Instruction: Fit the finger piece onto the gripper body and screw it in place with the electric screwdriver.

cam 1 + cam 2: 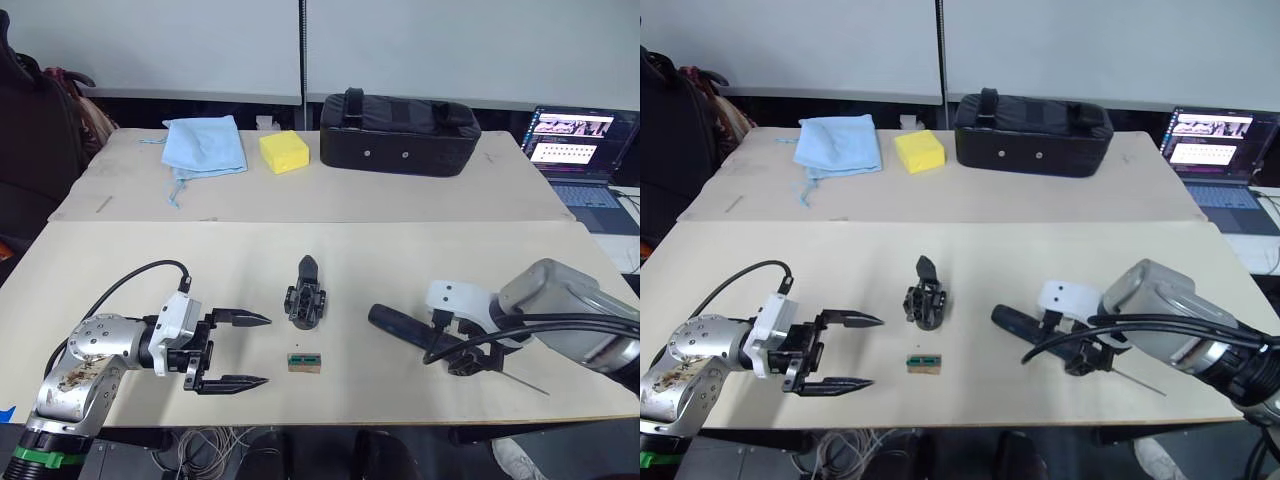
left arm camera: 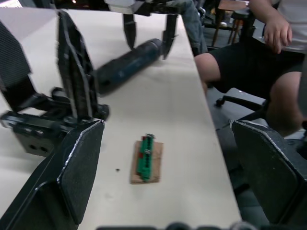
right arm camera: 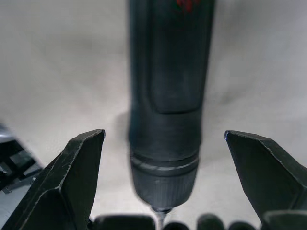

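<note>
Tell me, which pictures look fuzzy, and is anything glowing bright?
In the right wrist view the electric screwdriver is soft and out of focus between the open fingers. In the left wrist view the near fingers and the green-topped block are fairly sharp. In the left eye view the laptop screen glows brightest, and the gripper body casts hardly any shadow.

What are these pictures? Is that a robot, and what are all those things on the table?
Yes, a robot with two arms. Two pictures come from cameras in its head, two from cameras on its wrists. Its left gripper is open, holding nothing. Its right gripper is open around a long dark pen-shaped electric screwdriver, which lies on the pale table, not yet squeezed. Between the arms lies a small black mechanical gripper body and a little green-topped block. At the back: a blue cloth, a yellow sponge, a black case and a laptop.
</note>
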`<action>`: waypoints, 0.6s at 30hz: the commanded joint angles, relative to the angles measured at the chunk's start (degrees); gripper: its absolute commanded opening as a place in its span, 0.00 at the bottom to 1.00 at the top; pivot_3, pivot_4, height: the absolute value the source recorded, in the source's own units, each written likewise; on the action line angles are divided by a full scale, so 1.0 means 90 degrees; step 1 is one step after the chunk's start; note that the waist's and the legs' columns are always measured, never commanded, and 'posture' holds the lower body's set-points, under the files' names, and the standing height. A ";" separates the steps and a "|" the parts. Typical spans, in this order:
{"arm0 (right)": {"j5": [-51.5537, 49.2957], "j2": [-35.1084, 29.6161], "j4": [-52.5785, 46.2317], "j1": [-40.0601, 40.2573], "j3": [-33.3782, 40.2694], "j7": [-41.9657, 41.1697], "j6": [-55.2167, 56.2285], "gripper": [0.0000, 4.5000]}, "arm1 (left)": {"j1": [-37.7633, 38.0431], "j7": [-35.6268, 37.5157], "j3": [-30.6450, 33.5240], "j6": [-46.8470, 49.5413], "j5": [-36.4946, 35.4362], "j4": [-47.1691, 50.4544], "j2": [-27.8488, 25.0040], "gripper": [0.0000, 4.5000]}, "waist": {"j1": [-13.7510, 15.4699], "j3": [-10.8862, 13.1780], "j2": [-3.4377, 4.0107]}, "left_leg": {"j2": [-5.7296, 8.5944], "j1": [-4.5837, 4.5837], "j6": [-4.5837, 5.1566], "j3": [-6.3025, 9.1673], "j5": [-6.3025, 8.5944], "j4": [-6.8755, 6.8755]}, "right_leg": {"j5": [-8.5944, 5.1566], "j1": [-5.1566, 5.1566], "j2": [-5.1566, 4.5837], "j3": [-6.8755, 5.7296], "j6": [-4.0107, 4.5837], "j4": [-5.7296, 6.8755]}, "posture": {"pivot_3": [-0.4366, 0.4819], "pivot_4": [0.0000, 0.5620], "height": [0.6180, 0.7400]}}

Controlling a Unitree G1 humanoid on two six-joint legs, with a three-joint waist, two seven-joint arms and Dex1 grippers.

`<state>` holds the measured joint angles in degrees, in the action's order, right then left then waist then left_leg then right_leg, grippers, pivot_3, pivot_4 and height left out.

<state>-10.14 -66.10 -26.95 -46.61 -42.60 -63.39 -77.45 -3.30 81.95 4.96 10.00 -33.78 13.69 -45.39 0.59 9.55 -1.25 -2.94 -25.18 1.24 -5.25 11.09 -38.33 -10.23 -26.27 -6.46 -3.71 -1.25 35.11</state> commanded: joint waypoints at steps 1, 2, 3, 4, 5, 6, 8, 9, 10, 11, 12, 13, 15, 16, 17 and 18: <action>0.0132 0.0100 0.0199 -0.0029 -0.0089 0.0199 0.0008 0.99 | 0.0065 0.0009 0.0050 0.0036 -0.0131 0.0316 -0.0072 1.00 | 0.0002 0.0000 0.0000 | 0.0000 0.0000 0.0000 0.0000 0.0000 0.0000 | 0.0000 0.0001 0.0001 -0.0001 0.0000 0.0000 | 0.48 0.27 1.00; 0.0135 0.0123 0.0236 0.0004 -0.0114 0.0241 0.0019 0.99 | 0.0076 -0.0002 0.0055 0.0050 -0.0136 0.0339 -0.0071 1.00 | 0.0005 0.0000 0.0000 | 0.0000 0.0000 0.0000 0.0000 0.0000 0.0000 | 0.0000 0.0002 0.0001 -0.0002 0.0000 0.0000 | 0.48 0.27 1.00; 0.0142 0.0130 0.0274 0.0012 -0.0148 0.0259 0.0032 0.99 | 0.0085 -0.0015 0.0063 0.0066 -0.0142 0.0354 -0.0069 1.00 | 0.0008 0.0000 0.0000 | 0.0000 0.0000 0.0000 0.0000 0.0000 0.0000 | 0.0000 0.0002 0.0001 -0.0002 0.0000 0.0000 | 0.48 0.27 1.00; 0.0165 0.0120 0.0304 -0.0010 -0.0199 0.0261 0.0066 0.99 | 0.0091 -0.0022 0.0069 0.0072 -0.0142 0.0362 -0.0070 1.00 | 0.0008 0.0000 0.0000 | 0.0001 0.0000 0.0000 -0.0001 0.0000 0.0000 | 0.0000 0.0002 0.0000 -0.0002 0.0000 0.0000 | 0.48 0.27 1.00; 0.0215 0.0093 0.0325 -0.0037 -0.0274 0.0263 0.0125 0.94 | 0.0095 -0.0032 0.0079 0.0077 -0.0143 0.0364 -0.0070 1.00 | 0.0007 0.0000 0.0000 | 0.0001 -0.0001 0.0001 -0.0002 0.0000 0.0000 | 0.0000 0.0002 0.0000 -0.0002 0.0000 0.0000 | 0.48 0.27 1.00; 0.0241 0.0070 0.0334 -0.0050 -0.0321 0.0260 0.0173 0.87 | 0.0099 -0.0045 0.0085 0.0085 -0.0146 0.0370 -0.0069 1.00 | 0.0006 0.0000 0.0000 | 0.0001 -0.0001 0.0001 -0.0003 0.0000 0.0000 | 0.0001 0.0002 0.0001 -0.0002 0.0000 0.0000 | 0.48 0.27 1.00; 0.0252 0.0030 0.0314 -0.0041 -0.0379 0.0231 0.0203 0.72 | 0.0096 -0.0051 0.0091 0.0084 -0.0143 0.0365 -0.0071 1.00 | 0.0005 -0.0001 -0.0001 | 0.0000 -0.0001 0.0001 -0.0005 0.0000 -0.0002 | 0.0001 0.0003 0.0002 -0.0003 0.0000 0.0001 | 0.48 0.27 1.00; 0.0266 -0.0009 0.0296 -0.0014 -0.0413 0.0217 0.0222 0.66 | 0.0080 -0.0047 0.0093 0.0078 -0.0138 0.0347 -0.0073 1.00 | 0.0004 -0.0001 -0.0001 | 0.0000 0.0000 0.0001 -0.0005 0.0000 -0.0002 | 0.0001 0.0004 0.0002 -0.0003 -0.0001 0.0001 | 0.48 0.27 1.00; 0.0278 -0.0038 0.0285 0.0003 -0.0439 0.0208 0.0237 0.58 | 0.0068 -0.0042 0.0094 0.0072 -0.0134 0.0334 -0.0074 1.00 | 0.0004 -0.0002 -0.0002 | -0.0001 0.0000 0.0001 -0.0005 0.0000 -0.0004 | 0.0001 0.0005 0.0003 -0.0004 -0.0001 0.0001 | 0.48 0.27 1.00; 0.0273 -0.0054 0.0285 0.0027 -0.0432 0.0209 0.0239 0.51 | 0.0051 -0.0038 0.0095 0.0067 -0.0129 0.0317 -0.0076 1.00 | 0.0005 -0.0002 -0.0002 | -0.0001 0.0000 0.0001 -0.0004 0.0000 -0.0006 | 0.0001 0.0006 0.0003 -0.0004 -0.0001 0.0001 | 0.48 0.27 1.00; 0.0271 -0.0088 0.0289 0.0051 -0.0409 0.0202 0.0260 0.43 | 0.0023 -0.0035 0.0095 0.0061 -0.0122 0.0293 -0.0076 1.00 | 0.0008 -0.0002 -0.0002 | -0.0001 0.0000 0.0001 -0.0004 0.0000 -0.0008 | 0.0001 0.0007 0.0002 -0.0004 -0.0001 0.0001 | 0.48 0.27 1.00; 0.0259 -0.0134 0.0292 0.0082 -0.0349 0.0189 0.0312 0.43 | -0.0009 -0.0031 0.0092 0.0058 -0.0117 0.0269 -0.0076 1.00 | 0.0012 -0.0002 -0.0002 | 0.0000 0.0000 0.0000 -0.0003 0.0000 -0.0010 | 0.0001 0.0008 0.0002 -0.0004 -0.0001 0.0000 | 0.48 0.27 1.00; 0.0120 -0.0188 0.0343 0.0157 -0.0075 0.0128 0.0399 0.43 | -0.0146 -0.0242 0.0162 0.0284 -0.0324 0.0254 0.0032 1.00 | 0.0023 -0.0002 -0.0002 | 0.0000 -0.0001 0.0000 -0.0003 0.0000 -0.0013 | 0.0001 0.0010 0.0001 -0.0004 -0.0001 0.0000 | 0.48 0.27 1.00; -0.0025 -0.0233 0.0425 0.0233 0.0236 0.0071 0.0527 0.43 | -0.0254 -0.0409 0.0212 0.0467 -0.0496 0.0270 0.0116 1.00 | 0.0038 -0.0002 -0.0002 | 0.0001 -0.0001 0.0000 -0.0003 0.0000 -0.0014 | 0.0001 0.0011 0.0000 -0.0004 -0.0001 -0.0001 | 0.48 0.27 1.00; -0.0168 -0.0318 0.0517 0.0302 0.0520 -0.0001 0.0549 0.43 | -0.0326 -0.0464 0.0218 0.0544 -0.0556 0.0285 0.0145 1.00 | 0.0058 -0.0001 -0.0002 | 0.0003 -0.0003 0.0000 -0.0001 0.0000 -0.0016 | 0.0001 0.0012 0.0000 -0.0004 -0.0001 -0.0001 | 0.48 0.27 1.00; -0.0324 -0.0387 0.0613 0.0427 0.0886 -0.0053 0.0633 0.43 | -0.0366 -0.0464 0.0211 0.0565 -0.0566 0.0292 0.0149 1.00 | 0.0062 -0.0001 -0.0003 | 0.0003 -0.0010 0.0001 0.0001 0.0000 -0.0022 | 0.0001 0.0011 0.0001 -0.0005 -0.0003 -0.0001 | 0.48 0.27 1.00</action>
<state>-11.51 -67.30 -22.43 -42.78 -40.98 -63.05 -72.94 -5.91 78.55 5.56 14.22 -37.03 15.10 -44.10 1.15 9.54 -1.27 -2.91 -25.31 1.26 -5.25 11.10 -38.59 -10.20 -26.19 -6.45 -3.74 -1.30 35.12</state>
